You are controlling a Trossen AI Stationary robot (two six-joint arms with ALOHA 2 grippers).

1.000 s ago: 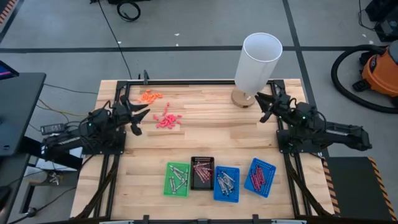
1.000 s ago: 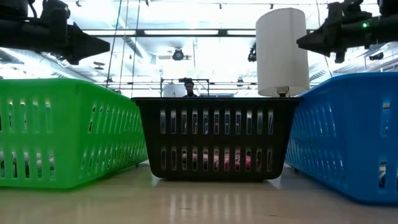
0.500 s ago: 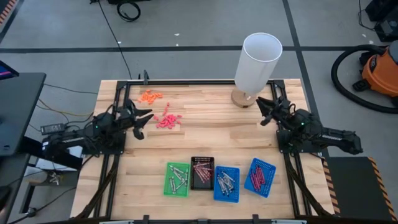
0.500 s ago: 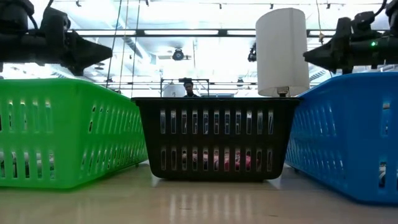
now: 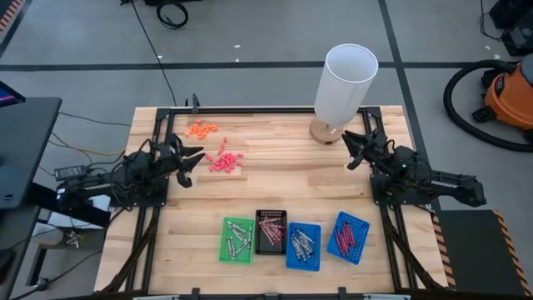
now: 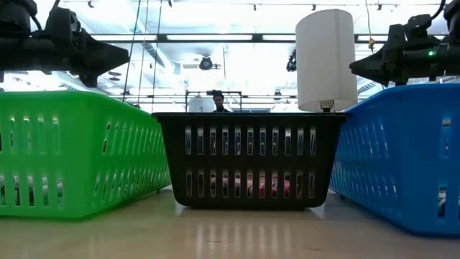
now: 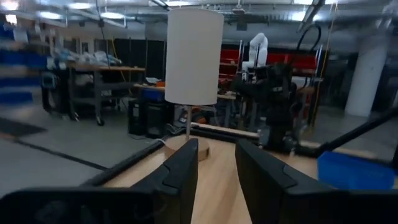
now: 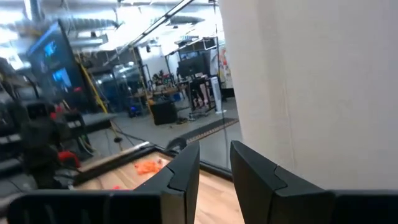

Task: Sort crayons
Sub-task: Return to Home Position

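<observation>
Fold both arms back slowly and level, minding the lamp (image 5: 344,83) near the right gripper (image 5: 354,148), spread and empty. Same care for the left gripper (image 5: 190,158), spread too, holding nothing, pink bits (image 5: 223,162) just ahead. Steer clear of the four trays (image 5: 238,220) well in front of both grippers, crayons (image 5: 345,237) inside. Around: workshop room, a person (image 6: 218,101) far off. Below: wooden table (image 5: 283,183).

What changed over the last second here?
The right gripper sank as its arm folded in toward its base; the left gripper shifted only slightly. Both are open, and nothing was grasped or released. The crayons, their trays and the white cylinder stayed put.
</observation>
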